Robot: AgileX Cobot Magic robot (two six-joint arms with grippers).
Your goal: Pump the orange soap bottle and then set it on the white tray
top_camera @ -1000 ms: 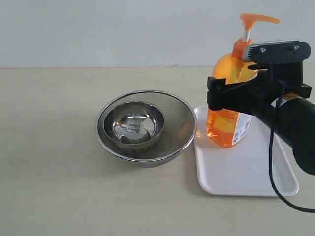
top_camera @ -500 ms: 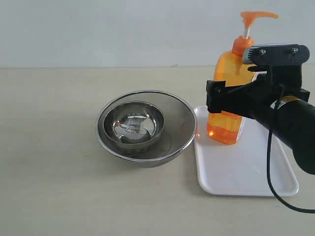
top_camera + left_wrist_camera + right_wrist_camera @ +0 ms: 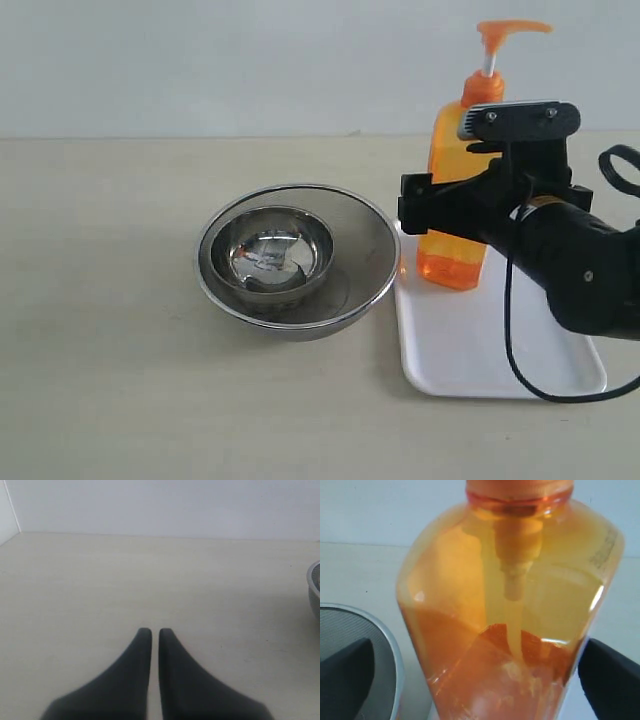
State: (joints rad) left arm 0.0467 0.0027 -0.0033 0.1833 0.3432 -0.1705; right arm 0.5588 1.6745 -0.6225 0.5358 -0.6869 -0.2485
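between spread right fingers (image 3: pixel 612 680): orange soap bottle (image 3: pixel 510 605), on white tray (image 3: pixel 480 350)

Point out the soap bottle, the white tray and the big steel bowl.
soap bottle (image 3: pixel 450 265): exterior view, lower orange body.
white tray (image 3: pixel 470 345): exterior view, bare floor.
big steel bowl (image 3: pixel 365 250): exterior view, inner wall.

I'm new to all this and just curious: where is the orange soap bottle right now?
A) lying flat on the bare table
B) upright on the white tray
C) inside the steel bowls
B: the orange soap bottle stands upright with its base on the white tray, beside the steel bowls.
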